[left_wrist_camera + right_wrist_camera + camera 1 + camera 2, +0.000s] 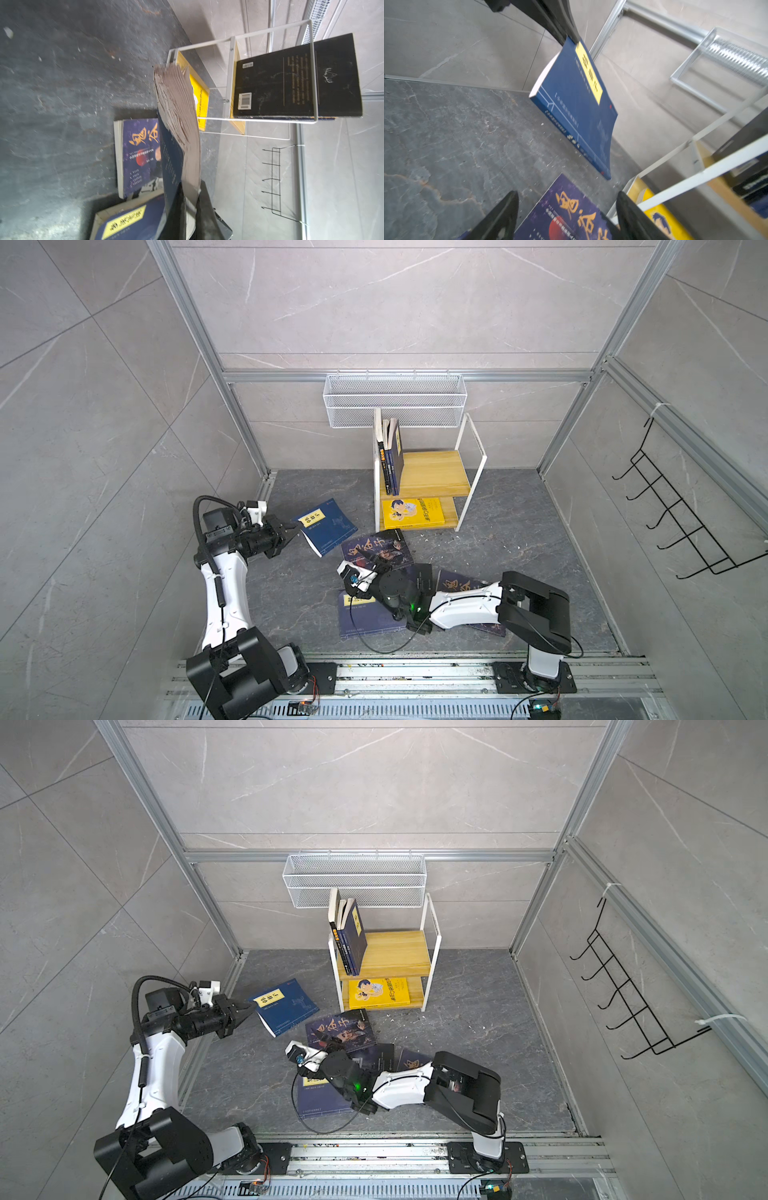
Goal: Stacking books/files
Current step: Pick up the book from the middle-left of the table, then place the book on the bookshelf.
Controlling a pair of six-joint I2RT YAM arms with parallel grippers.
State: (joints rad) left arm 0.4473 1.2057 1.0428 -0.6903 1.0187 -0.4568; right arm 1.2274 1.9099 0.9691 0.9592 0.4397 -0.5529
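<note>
Both top views: left gripper [296,532] pinched narrow on a corner of the blue book [330,529], which hangs tilted, yellow label up, near the shelf [436,472]. Right gripper [379,562] over the calligraphy book [374,548], which lies flat on the floor [519,572] just in front of the shelf. Under the right arm: navy labelled book [365,620], dark book [420,577], second calligraphy book [455,585], all flat and close together. Standing books [392,456] lean at one end of the upper board; yellow book [411,512] flat on the lower board. Left wrist: blue book [178,116] seen edge-on, pages fanned, near end caught between the dark fingers [205,214]. Calligraphy book [139,153] and navy labelled book [128,222] on the floor beyond. Outermost of the standing books [291,83] shows a black back cover with a barcode. Right wrist: right gripper [566,220] jaws wide, one finger to either side of the calligraphy book [571,207], gripping nothing; whether the tips touch the cover, cannot tell. Blue book [577,108] hangs from the left gripper [566,33], spine end down, clear of the floor.
</note>
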